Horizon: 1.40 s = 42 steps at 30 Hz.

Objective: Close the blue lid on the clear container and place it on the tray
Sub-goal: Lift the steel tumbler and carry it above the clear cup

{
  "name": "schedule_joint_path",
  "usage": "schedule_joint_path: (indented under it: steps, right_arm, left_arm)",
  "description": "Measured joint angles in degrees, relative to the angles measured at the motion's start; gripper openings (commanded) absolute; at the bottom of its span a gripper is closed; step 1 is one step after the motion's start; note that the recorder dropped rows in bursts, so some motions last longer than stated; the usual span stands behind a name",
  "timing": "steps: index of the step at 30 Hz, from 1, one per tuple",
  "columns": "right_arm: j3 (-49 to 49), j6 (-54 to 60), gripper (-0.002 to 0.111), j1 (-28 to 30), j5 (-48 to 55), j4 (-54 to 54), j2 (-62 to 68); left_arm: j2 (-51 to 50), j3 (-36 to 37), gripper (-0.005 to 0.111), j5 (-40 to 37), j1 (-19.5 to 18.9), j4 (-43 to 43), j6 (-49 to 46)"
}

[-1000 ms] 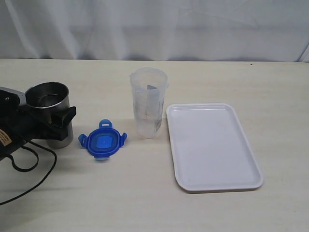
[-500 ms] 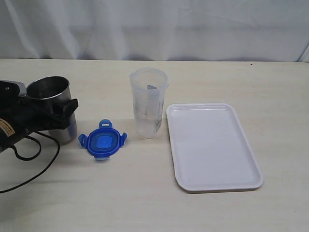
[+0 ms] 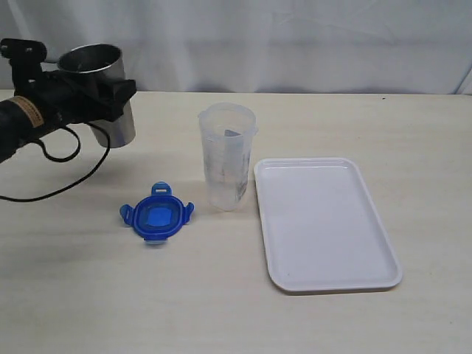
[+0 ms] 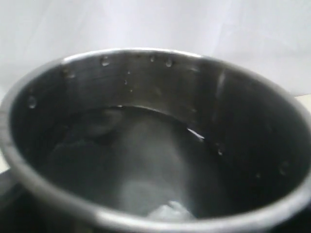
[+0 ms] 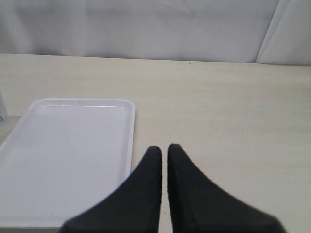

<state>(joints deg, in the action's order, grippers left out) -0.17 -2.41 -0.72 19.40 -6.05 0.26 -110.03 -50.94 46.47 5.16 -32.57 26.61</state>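
Your left gripper [image 3: 96, 94] is clasping the steel tumbler [image 3: 112, 124], upper left; your right gripper [image 5: 164, 148] is resting pressed together. Pinch the likely light, stiff blue lid [image 3: 157, 216] by its rim.

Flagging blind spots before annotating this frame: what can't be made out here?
Left gripper: the left wrist view is filled by the steel tumbler it holds; the exterior view shows only its near side.
Tumbler contents: the left wrist view is blurred and dim.
Right gripper: outside the exterior view; the right wrist view shows only its fingertips.
Labels on the clear container and blue lid: too small in the exterior view.
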Motion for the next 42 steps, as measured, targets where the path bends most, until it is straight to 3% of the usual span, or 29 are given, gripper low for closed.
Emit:
schedule_joint_path:
  steps: [8,17,31,42]
  right_arm:
    - [0.0,0.0,0.005,0.0,0.0,0.0,0.0]
    - [0.0,0.0,0.005,0.0,0.0,0.0,0.0]
    - [0.0,0.0,0.005,0.0,0.0,0.0,0.0]
    - [0.0,0.0,0.005,0.0,0.0,0.0,0.0]
  left_arm:
    - [0.0,-10.48,0.0,-10.23,8.22,-0.87,0.29]
    - [0.0,-16.56,0.0,-14.75,13.01,-2.97,0.13]
    - [0.0,-17.18,0.0,-15.05,16.71,-5.1,-4.08]
    - [-2.3,-17.22,0.0,-14.95,16.95,-7.4,-7.44]
